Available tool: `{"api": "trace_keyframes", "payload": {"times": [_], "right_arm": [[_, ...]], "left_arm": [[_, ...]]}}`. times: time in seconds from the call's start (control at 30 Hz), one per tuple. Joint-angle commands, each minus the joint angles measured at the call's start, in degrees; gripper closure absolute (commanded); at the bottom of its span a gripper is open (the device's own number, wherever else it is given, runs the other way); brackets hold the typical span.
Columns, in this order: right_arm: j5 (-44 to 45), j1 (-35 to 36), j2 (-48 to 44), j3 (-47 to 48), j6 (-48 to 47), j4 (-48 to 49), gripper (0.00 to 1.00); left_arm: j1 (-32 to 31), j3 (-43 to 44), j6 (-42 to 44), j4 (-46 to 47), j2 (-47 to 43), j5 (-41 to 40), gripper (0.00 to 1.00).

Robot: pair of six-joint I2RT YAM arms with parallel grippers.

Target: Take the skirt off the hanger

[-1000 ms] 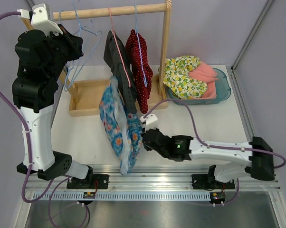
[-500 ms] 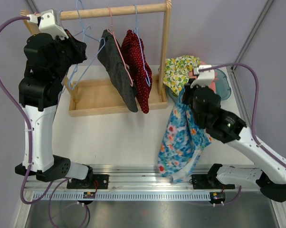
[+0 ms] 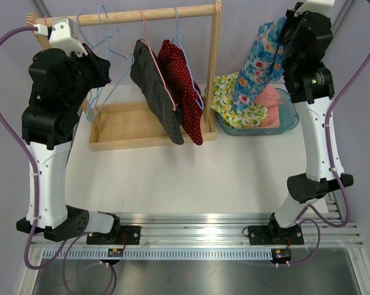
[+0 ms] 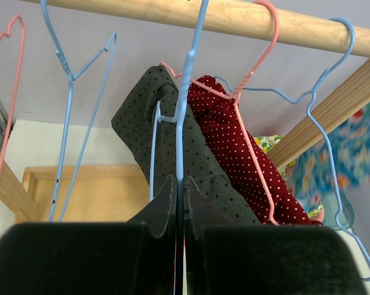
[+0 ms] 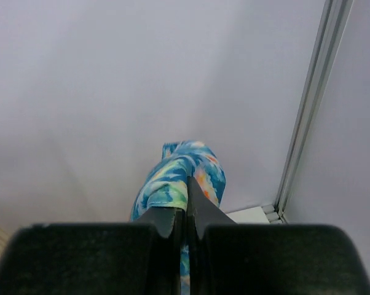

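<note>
White tabletop (image 3: 173,178) and grey walls, from above: the right gripper (image 3: 287,29) holds the blue floral skirt (image 3: 259,61) high, to the right of the wooden rack (image 3: 148,13); the cloth trails down from the fingers above a blue bin (image 3: 291,123) of yellow-green fabric (image 3: 234,101) and pink fabric (image 3: 268,98); at the rack's far end the left gripper (image 3: 104,60) is closed on a blue wire hanger (image 3: 103,27); a black dotted garment (image 3: 157,92) and a red dotted garment (image 3: 184,86) hang to the right of those fingers, over a wooden tray (image 3: 120,126).

Left wrist: the fingers (image 4: 163,206) press together on the hanger's wire, which rises straight above them past the rail; the black and red garments hang just beyond the tips, to their right; a patch of the skirt shows at the far right.

Right wrist: the fingers (image 5: 166,216) pinch a fold of the skirt, which bunches just beyond the tips against a blank grey wall; a metal post (image 5: 311,104) stands to their right.
</note>
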Motion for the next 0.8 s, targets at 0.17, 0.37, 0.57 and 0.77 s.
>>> {"api": "trace_keyframes", "payload": {"times": [0.17, 0.37, 0.57, 0.77], "right_arm": [[-4.0, -0.4, -2.4, -32.0, 6.8, 10.4, 1.0], [-5.9, -0.4, -4.5, -48.7, 17.2, 10.9, 0.0], [-12.5, -0.4, -7.0, -62.1, 24.9, 11.3, 0.01], [-19.5, -0.3, -12.1, -71.3, 28.3, 14.6, 0.01]], "left_arm": [[0.2, -3.6, 1.7, 4.9, -1.3, -0.9, 1.0], [0.2, -0.8, 1.5, 6.7, 2.2, -1.5, 1.0], [0.2, 3.5, 1.8, 10.0, 6.6, -2.5, 1.0], [0.2, 7.7, 2.0, 10.4, 10.5, -4.5, 1.0]]}}
